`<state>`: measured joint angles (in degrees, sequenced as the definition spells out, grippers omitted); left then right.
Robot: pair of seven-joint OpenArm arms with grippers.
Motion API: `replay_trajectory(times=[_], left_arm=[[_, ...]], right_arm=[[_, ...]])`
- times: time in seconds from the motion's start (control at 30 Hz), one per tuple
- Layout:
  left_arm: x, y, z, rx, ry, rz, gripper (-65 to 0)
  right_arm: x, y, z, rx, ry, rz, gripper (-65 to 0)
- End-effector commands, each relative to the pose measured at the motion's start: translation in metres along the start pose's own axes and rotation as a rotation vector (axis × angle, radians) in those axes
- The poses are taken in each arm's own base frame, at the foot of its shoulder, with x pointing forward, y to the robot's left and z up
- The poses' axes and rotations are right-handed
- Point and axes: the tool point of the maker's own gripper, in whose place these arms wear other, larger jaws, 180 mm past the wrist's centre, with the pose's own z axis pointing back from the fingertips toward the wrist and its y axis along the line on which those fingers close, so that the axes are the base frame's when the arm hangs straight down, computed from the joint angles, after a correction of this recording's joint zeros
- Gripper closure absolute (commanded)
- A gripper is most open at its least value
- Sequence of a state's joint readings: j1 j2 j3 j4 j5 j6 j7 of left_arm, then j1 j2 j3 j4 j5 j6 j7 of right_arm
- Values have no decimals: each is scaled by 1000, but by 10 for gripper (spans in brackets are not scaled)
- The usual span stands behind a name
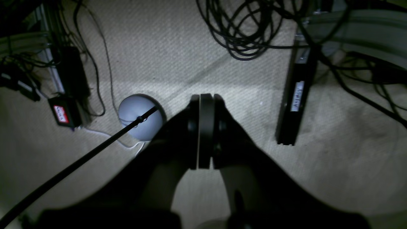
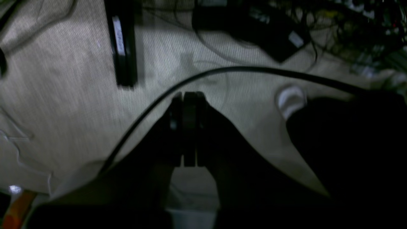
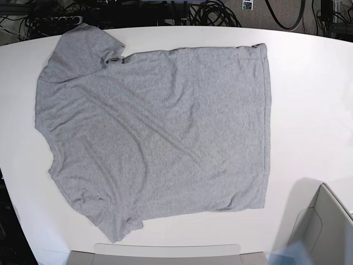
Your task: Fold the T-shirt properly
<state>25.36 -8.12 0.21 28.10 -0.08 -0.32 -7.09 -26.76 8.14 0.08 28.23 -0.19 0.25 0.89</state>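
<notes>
On table T-shirt flat, far from fingers

T-shirt soft matt heather cloth; table smooth white; carpet coarse-ribbed.

The T-shirt is spread flat on the table, left of its middle, with the collar end at the left and the hem at the right. One sleeve is laid toward the far left corner, the other toward the near edge. Cables are heaped behind the table's far edge.
</notes>
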Motion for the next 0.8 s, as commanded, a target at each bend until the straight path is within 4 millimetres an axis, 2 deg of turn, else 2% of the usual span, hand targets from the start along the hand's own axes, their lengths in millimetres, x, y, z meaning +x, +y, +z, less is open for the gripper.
replay_trajectory(times=[0.0,0.13,0.33,0.47,0.67,0.77], left_arm=[[-16,15,9,27,12,-13,-1],[-19,22,31,29,-42,-28,-1],[8,53,70,96,-180,6,-1],[27,58,95,97,-225,-2,-1],[64,57,131,94,-341,2,-1],[85,68,154,127,-409,25,0]], right_arm=[[-14,-1,6,2,15,7,0],[-24,4,28,16,-41,37,0],[-14,23,67,48,-223,47,0],[-15,26,86,59,-260,61,0],[16,29,127,89,-413,-25,0],[33,30,145,99,-474,-62,0]])
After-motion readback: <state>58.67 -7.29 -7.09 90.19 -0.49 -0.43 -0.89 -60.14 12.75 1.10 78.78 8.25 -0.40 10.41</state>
